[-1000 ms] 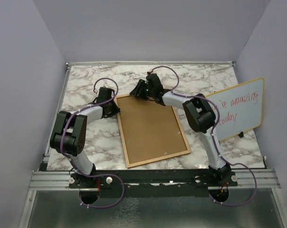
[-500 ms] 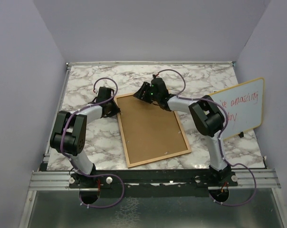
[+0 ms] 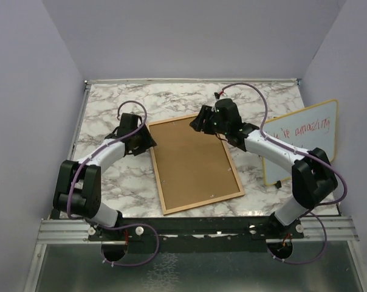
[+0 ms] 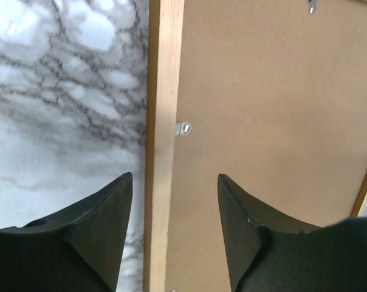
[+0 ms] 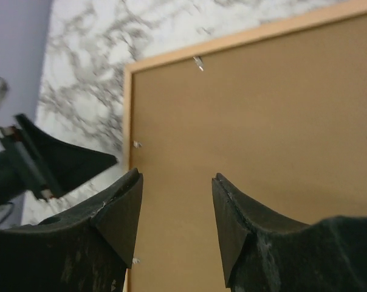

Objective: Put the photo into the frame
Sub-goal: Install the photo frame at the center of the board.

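Observation:
The frame (image 3: 195, 196) lies back side up in the middle of the marble table, brown board inside a thin wooden rim. The photo is not in view. My left gripper (image 3: 148, 141) is open and empty at the frame's upper left edge. In the left wrist view its jaws (image 4: 174, 179) straddle the rim (image 4: 162, 91), beside a small metal clip (image 4: 182, 128). My right gripper (image 3: 200, 123) is open and empty above the frame's far edge. In the right wrist view it (image 5: 177, 176) hovers over the back board (image 5: 262, 121).
A yellow-rimmed whiteboard (image 3: 305, 137) with red handwriting leans at the right side of the table, close to my right arm. Purple walls stand on three sides. The left gripper's finger (image 5: 62, 161) shows in the right wrist view.
My right arm has swung out to the right, and its gripper has moved right along the frame's far edge. My left arm has shifted slightly; its gripper stays at the left rim.

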{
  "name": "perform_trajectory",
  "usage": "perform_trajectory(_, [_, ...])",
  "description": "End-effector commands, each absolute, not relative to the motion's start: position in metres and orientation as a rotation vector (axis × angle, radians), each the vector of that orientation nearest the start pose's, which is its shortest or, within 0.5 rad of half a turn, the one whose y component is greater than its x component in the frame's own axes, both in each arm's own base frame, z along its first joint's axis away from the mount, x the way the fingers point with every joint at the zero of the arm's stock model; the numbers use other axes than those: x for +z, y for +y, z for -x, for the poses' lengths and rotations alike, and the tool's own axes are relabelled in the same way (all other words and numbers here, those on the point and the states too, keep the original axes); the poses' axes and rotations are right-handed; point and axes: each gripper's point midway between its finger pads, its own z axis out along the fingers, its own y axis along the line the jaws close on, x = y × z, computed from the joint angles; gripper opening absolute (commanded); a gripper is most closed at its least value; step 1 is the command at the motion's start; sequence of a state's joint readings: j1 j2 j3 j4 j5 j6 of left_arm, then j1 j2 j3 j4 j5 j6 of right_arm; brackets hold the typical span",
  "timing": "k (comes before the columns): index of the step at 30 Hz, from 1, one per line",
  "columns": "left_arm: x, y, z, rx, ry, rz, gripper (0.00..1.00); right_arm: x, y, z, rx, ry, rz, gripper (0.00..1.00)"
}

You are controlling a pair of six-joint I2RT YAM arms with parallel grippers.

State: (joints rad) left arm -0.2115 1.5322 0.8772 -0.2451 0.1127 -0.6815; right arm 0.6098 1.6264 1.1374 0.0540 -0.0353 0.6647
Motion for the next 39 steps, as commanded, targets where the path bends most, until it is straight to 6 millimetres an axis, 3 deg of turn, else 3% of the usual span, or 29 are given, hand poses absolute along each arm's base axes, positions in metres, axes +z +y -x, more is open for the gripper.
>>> perform_trajectory(1, [0.052,-0.123,-0.303,-0.542,2.572,0.496,0.62,0.123,0.269,-0.326,0.638,2.405,0.113,0.53])
perform_trajectory(7, [0.039,-0.121,-0.272,-0.543,2.624,0.501,0.60,0.099,0.255,-0.259,0.760,2.518,0.222,0.53])
perform_trajectory(15, [0.031,-0.142,-0.258,-0.720,2.636,0.480,0.51,0.052,0.247,-0.181,0.853,2.711,0.229,0.51])
perform_trajectory(21, [0.015,-0.135,-0.251,-0.661,2.664,0.519,0.38,0.038,0.253,-0.160,0.884,2.773,0.242,0.38])
perform_trajectory(32, [0.018,-0.129,-0.251,-0.620,2.641,0.521,0.35,0.012,0.231,-0.132,0.778,2.919,0.259,0.37])
perform_trajectory(39, [0.015,-0.125,-0.253,-0.590,2.639,0.535,0.34,0.011,0.228,-0.126,0.775,2.941,0.320,0.37])
